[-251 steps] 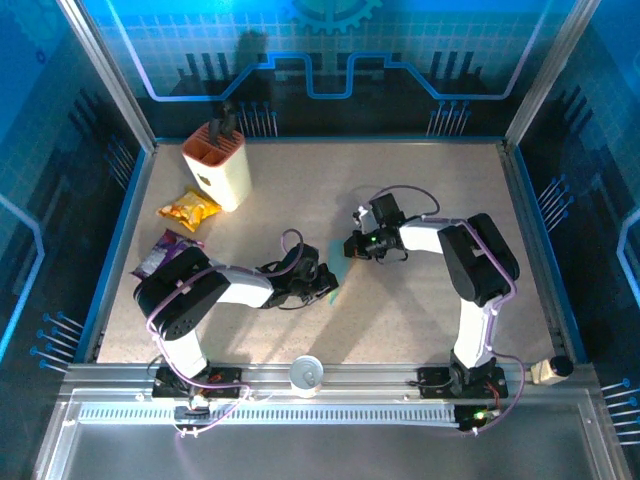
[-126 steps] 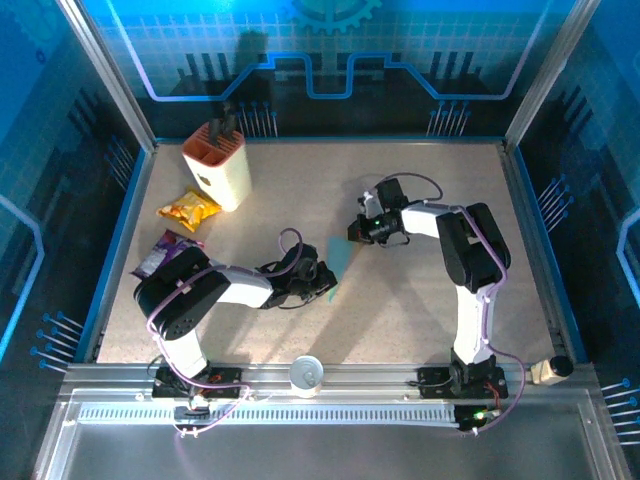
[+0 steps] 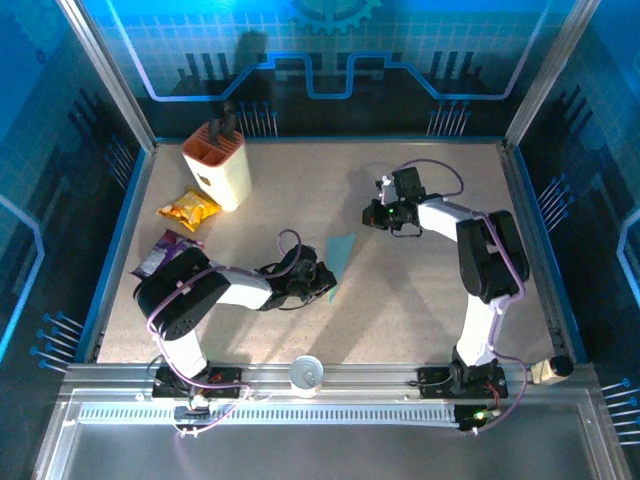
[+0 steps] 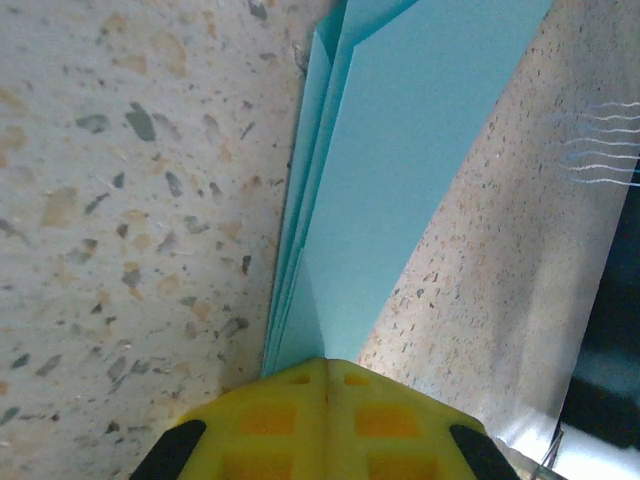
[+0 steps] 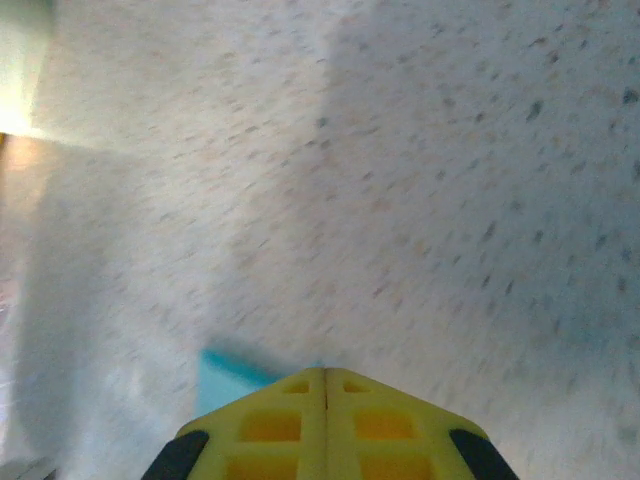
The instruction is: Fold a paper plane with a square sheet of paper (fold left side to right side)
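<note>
The paper plane lies long axis near-to-far, narrow near tip at the left gripper; the right gripper stands apart, far-right; both have their jaws pressed together.

Knife block, yellow packet, purple packet, white cup

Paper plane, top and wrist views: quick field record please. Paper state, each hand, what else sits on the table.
paper plane: light blue, folded into a narrow wedge with layered edges, lying on the table
left hand: shut, tips at the plane's narrow near end
right hand: shut, apart from the plane, farther back and to its right
knife block: cream, far left corner
yellow snack packet: just in front of the block
purple snack packet: nearer than the yellow one, left side
</note>
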